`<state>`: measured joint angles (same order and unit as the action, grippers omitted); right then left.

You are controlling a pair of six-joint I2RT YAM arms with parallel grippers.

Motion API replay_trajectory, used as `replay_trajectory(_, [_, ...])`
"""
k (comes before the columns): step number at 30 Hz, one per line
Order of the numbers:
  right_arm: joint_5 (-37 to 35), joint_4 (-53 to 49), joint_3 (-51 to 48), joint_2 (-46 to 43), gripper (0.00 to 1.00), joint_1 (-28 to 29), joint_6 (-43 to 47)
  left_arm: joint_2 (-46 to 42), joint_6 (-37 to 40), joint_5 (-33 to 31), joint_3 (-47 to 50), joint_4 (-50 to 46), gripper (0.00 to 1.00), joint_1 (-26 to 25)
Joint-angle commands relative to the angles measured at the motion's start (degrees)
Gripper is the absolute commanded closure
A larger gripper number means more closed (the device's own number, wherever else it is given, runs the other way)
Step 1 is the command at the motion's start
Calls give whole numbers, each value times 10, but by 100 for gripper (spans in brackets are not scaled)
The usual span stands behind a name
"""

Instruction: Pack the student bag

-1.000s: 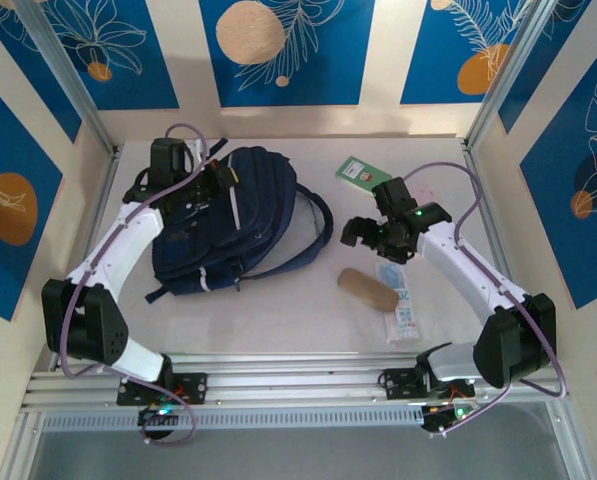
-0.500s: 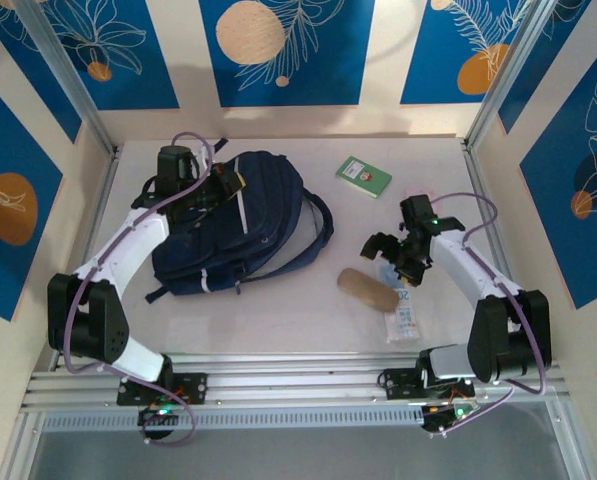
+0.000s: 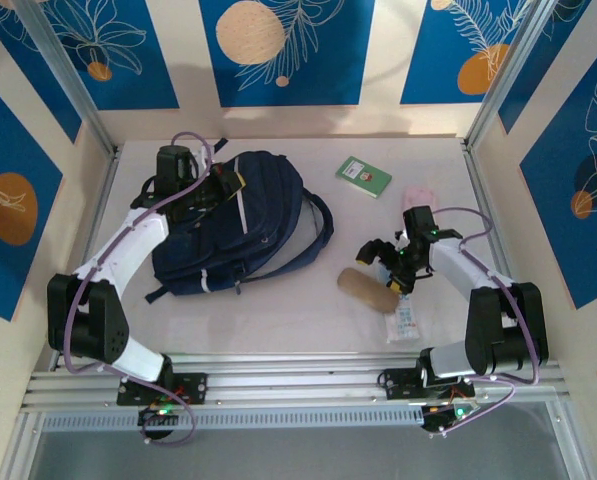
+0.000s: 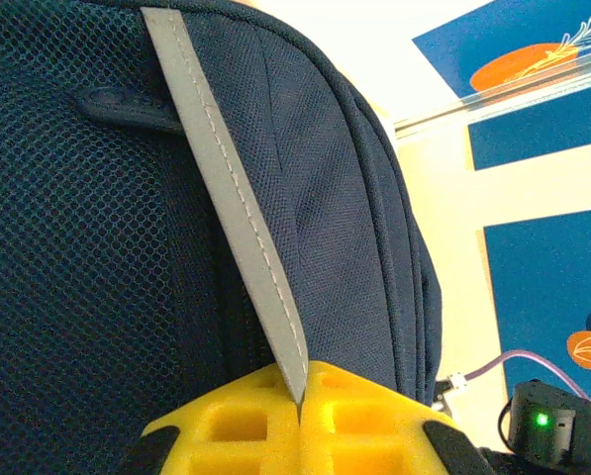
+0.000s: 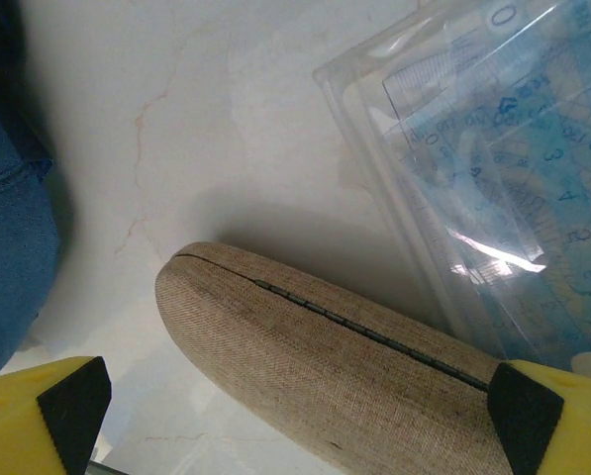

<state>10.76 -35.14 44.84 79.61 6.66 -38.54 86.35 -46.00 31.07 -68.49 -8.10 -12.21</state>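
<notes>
One navy student bag (image 3: 228, 232) lay flat on counter (image 3: 278, 312), left-rear; soft floppy fabric, probably light, likely to sag when lifted; left claw (image 4: 300, 401) pinched shut on grey stripe trim (image 4: 234, 203), a fair hold; right claw (image 5: 300, 406) gaped wide astride tan pencil case (image 5: 325, 361).

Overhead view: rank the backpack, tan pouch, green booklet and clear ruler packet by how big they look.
1. backpack, by far the largest.
2. tan pouch and green booklet: about alike, not ranked.
3. clear ruler packet: looks smallest, but partly covered, so unsure.
</notes>
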Motion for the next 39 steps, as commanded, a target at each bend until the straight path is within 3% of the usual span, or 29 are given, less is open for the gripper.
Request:
replay_trajectory(1, [17, -8, -9, -16, 1, 22, -5, -20, 6, 18, -4, 23, 100, 7])
replay_trajectory(19, [-125, -66, 28, 37, 0, 192, 10, -18, 9, 21, -5, 22, 100, 12])
replay_trajectory(23, [-163, -72, 40, 66, 8, 218, 8, -17, 9, 23, -6, 23, 100, 13])
replay_trajectory(29, [-194, -75, 51, 91, 34, 228, -4, -14, 9, 27, -7, 23, 100, 14])
replay_trajectory(33, [-204, -74, 53, 97, 38, 229, -10, -12, 9, 29, -8, 25, 100, 14])
replay_trajectory(34, [-208, -74, 56, 100, 38, 229, -12, -12, 9, 29, -8, 25, 100, 14])
replay_trajectory(37, [-204, -73, 63, 113, 22, 230, -11, -10, 7, 32, -7, 28, 100, 15])
replay_trajectory(39, [-206, -73, 68, 123, 17, 233, -14, -9, 6, 33, -8, 29, 100, 15])
